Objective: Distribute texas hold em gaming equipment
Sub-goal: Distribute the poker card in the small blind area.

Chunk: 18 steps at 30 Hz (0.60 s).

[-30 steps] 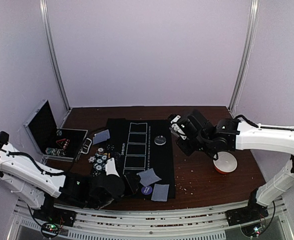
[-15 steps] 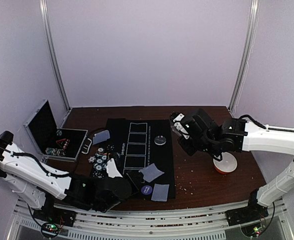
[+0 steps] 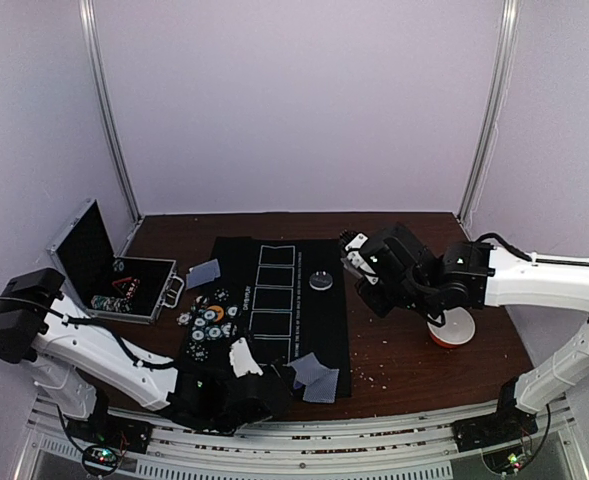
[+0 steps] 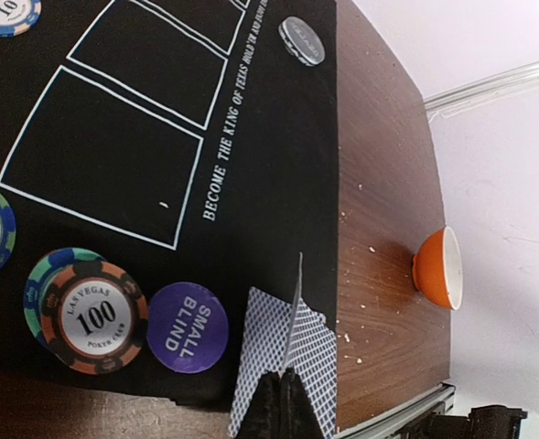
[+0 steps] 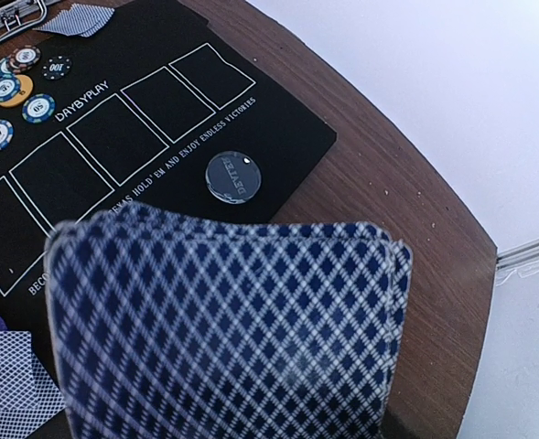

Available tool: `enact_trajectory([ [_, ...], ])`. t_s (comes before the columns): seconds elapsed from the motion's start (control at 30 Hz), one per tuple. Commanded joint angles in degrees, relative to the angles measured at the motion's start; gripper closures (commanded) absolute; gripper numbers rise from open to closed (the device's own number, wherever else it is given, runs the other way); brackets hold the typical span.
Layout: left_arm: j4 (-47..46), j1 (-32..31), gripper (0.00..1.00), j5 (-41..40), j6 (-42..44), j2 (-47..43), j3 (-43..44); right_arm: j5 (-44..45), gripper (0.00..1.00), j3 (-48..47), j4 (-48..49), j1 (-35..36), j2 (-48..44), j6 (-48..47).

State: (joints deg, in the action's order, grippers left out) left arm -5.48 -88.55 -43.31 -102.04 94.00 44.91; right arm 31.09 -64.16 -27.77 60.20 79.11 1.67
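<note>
Left gripper [image 4: 283, 402]: pressed together on one card [image 4: 293, 311], carried on edge over the dealt cards [image 4: 262, 352] at 5 o'clock on the mat [image 4: 269, 165], beside the small-blind disc [image 4: 188, 326]; probably poised to lay it on that hand

Right gripper [image 3: 359, 262]: part-spread around the deck [image 5: 223, 320], held above the mat edge at 2 o'clock, likely as dealing supply

Chips [image 3: 206, 322]: grouped at 9 o'clock, outside the card boxes

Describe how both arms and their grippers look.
The left arm and right arm have white tubular links, black joints and black cables alongside. The left gripper looks black with a white piece; the right gripper is black with white finger pieces.
</note>
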Motion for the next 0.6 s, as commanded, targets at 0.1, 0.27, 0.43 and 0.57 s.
enact_trajectory([
  [0.1,-0.6,1.4,1.0,3.0,-0.6,3.0,1.3,1.0,0.57,1.5,0.6,0.3,-0.7,-0.3],
  [0.27,0.3,1.6,1.0,10.9,-1.0,4.9,1.9,1.0,0.57,1.8,0.7,0.4,-0.8,-0.8],
  [0.43,-0.4,1.6,0.87,14.6,-2.1,5.0,1.0,1.1,0.57,2.0,0.4,0.3,-1.1,-1.3],
  [0.57,-0.3,1.6,0.85,16.5,0.8,4.6,2.2,1.1,0.57,2.1,0.1,0.4,-1.4,-1.3],
])
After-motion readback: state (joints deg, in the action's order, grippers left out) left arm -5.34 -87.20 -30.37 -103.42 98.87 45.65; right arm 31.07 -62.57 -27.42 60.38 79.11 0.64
